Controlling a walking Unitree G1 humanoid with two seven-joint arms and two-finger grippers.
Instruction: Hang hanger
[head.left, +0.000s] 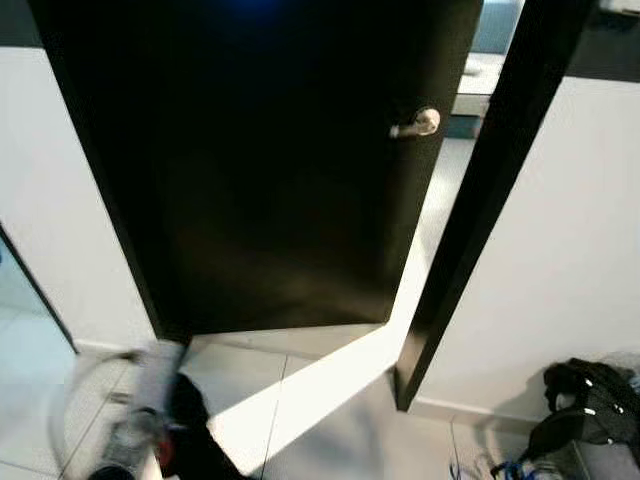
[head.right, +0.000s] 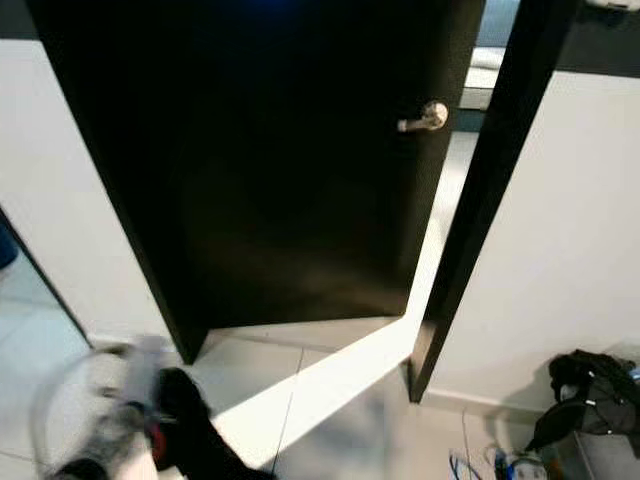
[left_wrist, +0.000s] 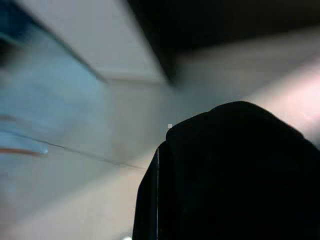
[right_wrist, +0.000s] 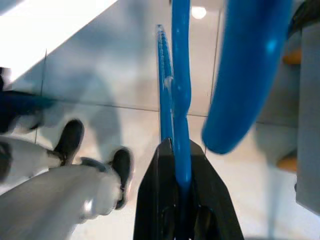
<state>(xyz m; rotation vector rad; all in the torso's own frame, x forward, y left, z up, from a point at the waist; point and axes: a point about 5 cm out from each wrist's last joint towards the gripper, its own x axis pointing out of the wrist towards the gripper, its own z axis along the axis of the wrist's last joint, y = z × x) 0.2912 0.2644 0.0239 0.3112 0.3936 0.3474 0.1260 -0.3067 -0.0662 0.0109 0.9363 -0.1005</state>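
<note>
Nearest, the right gripper (right_wrist: 181, 200) has its two black fingers clamped together on one blue hanger (right_wrist: 181, 100). The hanger's thin bar passes between the fingertips and runs straight out ahead of them, and a thicker blue section of the same hanger curves just beside the gripper. Beyond the fingertips lies grey tiled floor (right_wrist: 100, 75), where one person's two legs in light trousers (right_wrist: 45, 185) and two dark shoes (right_wrist: 122, 167) stand, blurred.

One left gripper (head.left: 185, 420) hangs low beside the robot, heavily blurred; whether its fingers are apart or together cannot be told. Its wrist view shows a dark finger mass (left_wrist: 235, 175) over pale floor.

Farther ahead of both grippers stands one dark door (head.left: 260, 160), partly open, with one silver lever handle (head.left: 418, 125). One dark door frame post (head.left: 490, 200) stands beyond the opening. One black bag (head.left: 590, 400) lies on a grey seat by the white wall (head.left: 570, 250).
</note>
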